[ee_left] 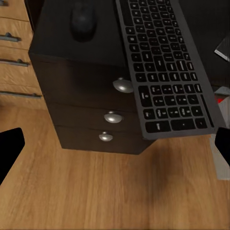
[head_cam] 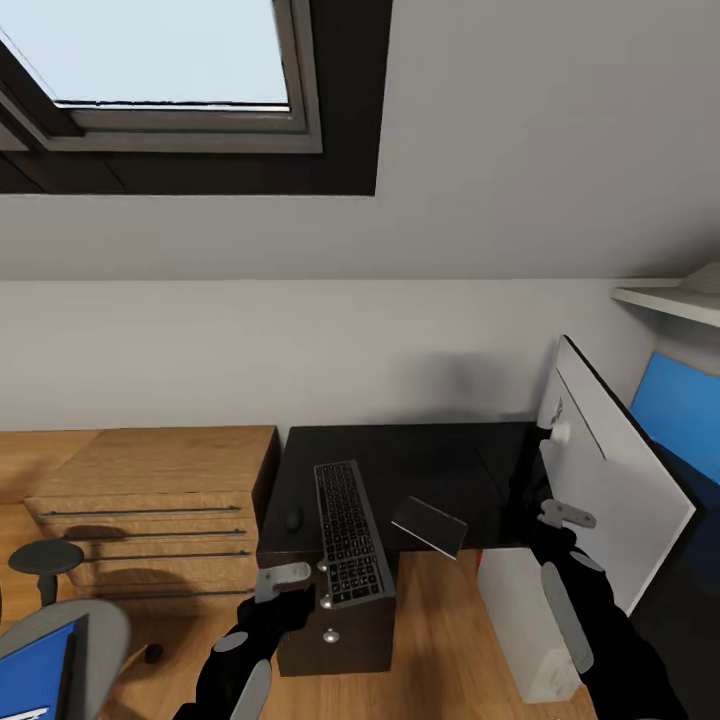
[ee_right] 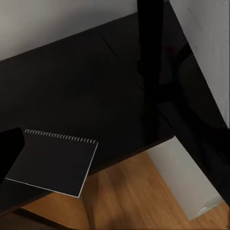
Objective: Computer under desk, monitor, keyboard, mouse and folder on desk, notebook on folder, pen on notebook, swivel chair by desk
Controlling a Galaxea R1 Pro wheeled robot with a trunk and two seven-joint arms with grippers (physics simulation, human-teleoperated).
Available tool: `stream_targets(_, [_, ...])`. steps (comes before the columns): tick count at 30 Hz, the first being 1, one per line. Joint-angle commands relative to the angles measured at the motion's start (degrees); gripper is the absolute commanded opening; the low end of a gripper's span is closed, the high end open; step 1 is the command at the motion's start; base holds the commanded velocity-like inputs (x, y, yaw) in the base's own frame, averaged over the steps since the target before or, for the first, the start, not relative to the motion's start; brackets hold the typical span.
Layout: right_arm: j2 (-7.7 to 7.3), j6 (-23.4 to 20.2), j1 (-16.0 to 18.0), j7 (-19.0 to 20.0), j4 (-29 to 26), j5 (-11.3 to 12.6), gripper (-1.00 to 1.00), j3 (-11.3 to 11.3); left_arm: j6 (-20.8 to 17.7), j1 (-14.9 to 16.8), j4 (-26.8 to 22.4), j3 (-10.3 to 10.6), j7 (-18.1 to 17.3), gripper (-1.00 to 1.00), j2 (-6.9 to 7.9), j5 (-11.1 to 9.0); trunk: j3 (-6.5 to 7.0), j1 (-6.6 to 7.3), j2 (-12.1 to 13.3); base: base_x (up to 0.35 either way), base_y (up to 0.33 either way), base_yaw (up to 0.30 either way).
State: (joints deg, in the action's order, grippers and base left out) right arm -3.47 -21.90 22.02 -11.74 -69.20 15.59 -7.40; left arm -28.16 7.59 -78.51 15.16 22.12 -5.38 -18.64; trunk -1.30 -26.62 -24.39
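Note:
The black desk carries the keyboard, whose near end overhangs the front edge above the drawers. A dark mouse lies to its left and a black spiral notebook to its right, a corner past the edge. The monitor stands at the right, its grey back towards me. The grey computer is on the floor by the desk. My left gripper is open, just below the keyboard's near end. My right gripper is open beside the monitor's back, one finger near the notebook. The blue folder lies on the swivel chair.
A light-wood cabinet with drawers adjoins the desk on the left, with the swivel chair's dark armrest before it. A white shelf and a blue panel are at the right. Wood floor lies in front of the drawers.

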Motion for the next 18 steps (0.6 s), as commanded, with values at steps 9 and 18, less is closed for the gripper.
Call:
stream_targets(9, [0.01,0.0,0.0,-0.4,0.1,0.6,1.00,-0.6,0.2,0.1,-0.2,0.1,0.4,1.00,0.08,-0.6,0.45,-0.04,-0.1,0.006,-0.002,-0.172])
stream_targets(18, [0.04,0.1,0.0,-0.4,0.4,0.6,1.00,-0.7,3.0,0.1,-0.3,0.1,0.0,1.00,0.44,-0.8,0.81,-0.04,-0.1,0.254,0.000,-0.180])
